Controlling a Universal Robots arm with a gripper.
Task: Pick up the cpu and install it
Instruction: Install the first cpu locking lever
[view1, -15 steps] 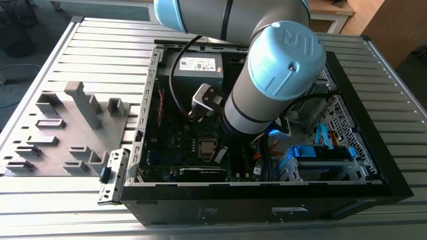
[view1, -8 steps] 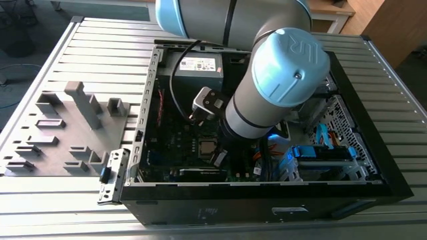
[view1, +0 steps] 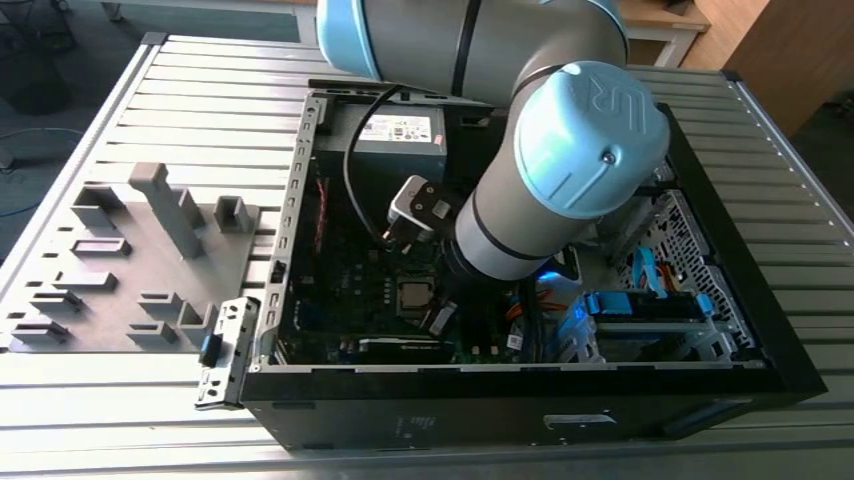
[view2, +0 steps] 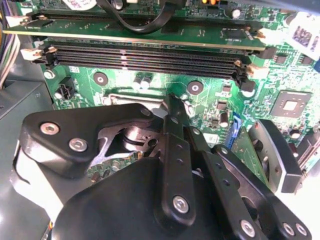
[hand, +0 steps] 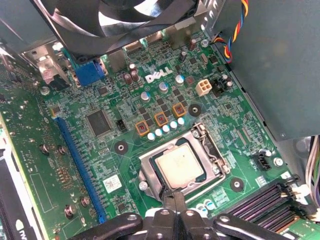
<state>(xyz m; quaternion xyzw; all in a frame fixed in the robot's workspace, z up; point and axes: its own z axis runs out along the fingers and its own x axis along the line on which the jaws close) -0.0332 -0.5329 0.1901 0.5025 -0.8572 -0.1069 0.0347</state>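
Spotter: Pincer (hand: 172, 195) state, please.

Me: Fingers are sitting drawn together to a narrow point, nothing showing between them. In the second wrist view they are converging into a single thin tip (view2: 173, 102) low over the motherboard (hand: 100, 165).

Spotter: And the cpu (hand: 179, 165)?

Me: Lying flat inside the socket frame (hand: 212, 150), metal top facing up, just ahead of my fingertips. The tip is hovering at the chip's near edge; whether it is touching, I cannot tell. In the exterior view the cpu (view1: 416, 293) is showing as a small pale square deep inside the computer case (view1: 534, 400), just beside my wrist.

Spotter: What are you judging the step to be?

Me: Seating, I am guessing. The chip is looking level and square in its frame, not gripped by me.

Spotter: Doing it well means what?

Me: Working lightly and straight. Any push should be going down onto the metal top, not sideways, since a skewed chip risks the contacts beneath. I am also minding the frame's raised edges flanking the tip, and the memory slots (hand: 265, 200) off to one side of my fingers, apart from the socket.
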